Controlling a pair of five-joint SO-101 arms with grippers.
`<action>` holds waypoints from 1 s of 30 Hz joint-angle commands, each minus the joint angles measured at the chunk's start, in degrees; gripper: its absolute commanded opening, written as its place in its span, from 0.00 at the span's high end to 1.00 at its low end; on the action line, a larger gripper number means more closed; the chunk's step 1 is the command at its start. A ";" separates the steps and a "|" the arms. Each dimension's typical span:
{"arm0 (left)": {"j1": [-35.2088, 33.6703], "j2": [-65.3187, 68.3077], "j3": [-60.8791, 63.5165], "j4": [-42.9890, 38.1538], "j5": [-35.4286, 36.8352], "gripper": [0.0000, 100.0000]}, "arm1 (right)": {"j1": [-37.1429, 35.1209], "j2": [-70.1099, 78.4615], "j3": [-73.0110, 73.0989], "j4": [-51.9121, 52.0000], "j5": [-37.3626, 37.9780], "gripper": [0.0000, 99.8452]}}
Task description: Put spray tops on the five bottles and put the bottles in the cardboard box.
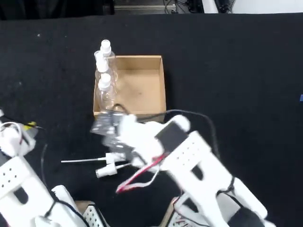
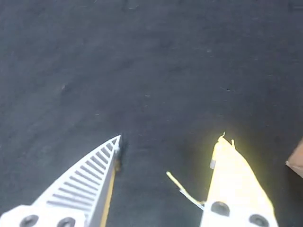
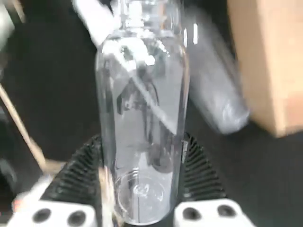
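My right gripper is shut on a clear, uncapped bottle. In the high view this gripper sits just in front of the cardboard box, and the bottle there is blurred. Three clear bottles with white spray tops stand along the box's left wall. Another clear bottle lies on the mat beside the box wall. Two loose spray tops with thin tubes lie near the right arm. My left gripper hangs open over bare black mat, and its arm is at the lower left.
A black mat covers the table, with free room at the right and far left. A red and a white cable hang under the right arm. A black cable loops behind it.
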 commanded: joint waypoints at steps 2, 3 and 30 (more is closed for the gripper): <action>-4.18 6.33 -6.02 1.67 0.26 0.72 | -9.41 10.51 -6.11 -12.22 -13.71 0.98; -4.79 6.68 -6.11 1.67 0.26 0.72 | -10.37 12.88 -6.99 -14.68 -16.00 0.98; -15.96 6.86 -1.89 -1.32 -0.18 0.72 | -18.81 30.90 -11.91 -47.91 -44.31 0.68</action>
